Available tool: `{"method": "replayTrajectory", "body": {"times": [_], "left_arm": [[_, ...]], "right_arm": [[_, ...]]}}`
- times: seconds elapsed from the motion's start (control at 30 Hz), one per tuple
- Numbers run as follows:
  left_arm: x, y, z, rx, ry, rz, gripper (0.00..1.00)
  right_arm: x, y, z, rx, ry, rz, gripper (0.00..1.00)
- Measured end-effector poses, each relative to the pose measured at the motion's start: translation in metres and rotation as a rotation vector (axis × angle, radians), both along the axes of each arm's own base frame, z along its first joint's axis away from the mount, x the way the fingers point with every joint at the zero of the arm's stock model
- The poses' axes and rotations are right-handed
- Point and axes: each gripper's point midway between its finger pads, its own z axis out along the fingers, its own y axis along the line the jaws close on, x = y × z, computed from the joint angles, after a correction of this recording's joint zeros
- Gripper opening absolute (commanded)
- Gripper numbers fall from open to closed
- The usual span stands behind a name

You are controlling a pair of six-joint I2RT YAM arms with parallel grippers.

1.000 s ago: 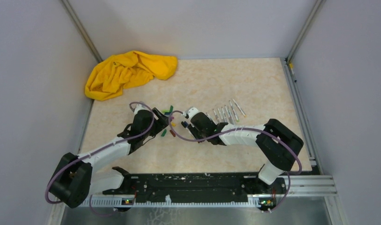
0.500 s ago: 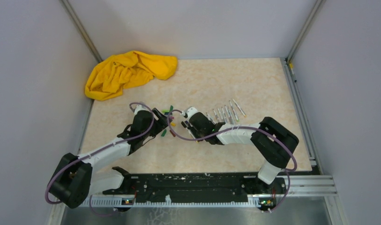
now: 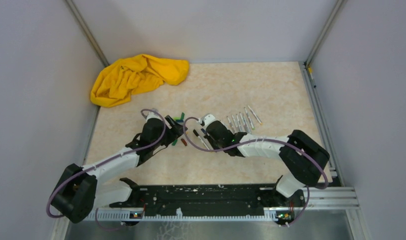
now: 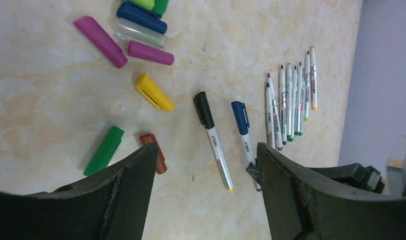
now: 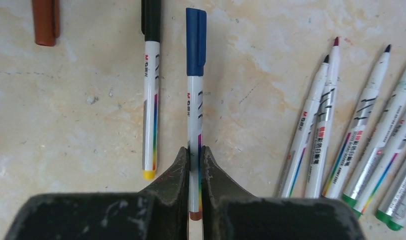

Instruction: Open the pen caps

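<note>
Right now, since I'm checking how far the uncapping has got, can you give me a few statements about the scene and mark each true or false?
1. The right end effector is shut on the barrel of the blue-capped pen. True.
2. That pen's cap is already off. False: the blue cap sits on its end.
3. The left end effector holds the yellow cap. False: it is open and holds nothing; the yellow cap lies on the table.
4. The black-capped pen lies beside the blue-capped pen. True.
5. The yellow cloth covers the uncapped pens. False: it lies in the far left corner, apart from them.
</note>
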Motion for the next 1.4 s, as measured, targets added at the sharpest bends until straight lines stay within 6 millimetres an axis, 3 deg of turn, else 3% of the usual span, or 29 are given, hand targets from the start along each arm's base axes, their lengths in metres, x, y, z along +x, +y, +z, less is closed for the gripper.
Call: {"method": "replayTrajectory", "body": {"times": [0.23,0.47,0.77,0.9,1.1,1.23,1.4], "left_arm": [[-0.009,-0.031,0.004,-0.042,0.008,-0.074,0.78],[-0.013,-0.062,0.006,-0.085,0.03,-0.114,0.78],[-0.012,-0.079,-0.005,-0.092,0.072,-0.097,0.74],[-0.01,-0.08,-0.008,-0.1,0.085,-0.074,0.61],[-0.007,-0.08,-0.005,-0.121,0.081,-0.048,0.3],[-0.006,-0.084,0.0,-0.148,0.078,-0.039,0.0],[-0.005,-0.089,0.008,-0.174,0.059,-0.045,0.0]], "right_arm": [[0.0,0.004,0.04,0.084,-0.063,0.005,0.0],[-0.007,0.01,0.042,0.089,-0.064,0.028,0.0],[-0.022,0.019,0.053,0.129,-0.08,0.052,0.0],[-0.028,0.024,0.061,0.149,-0.091,0.061,0.0],[-0.034,0.028,0.063,0.155,-0.095,0.07,0.0],[-0.038,0.03,0.061,0.162,-0.087,0.072,0.0],[-0.039,0.029,0.059,0.163,-0.089,0.062,0.0]]}}
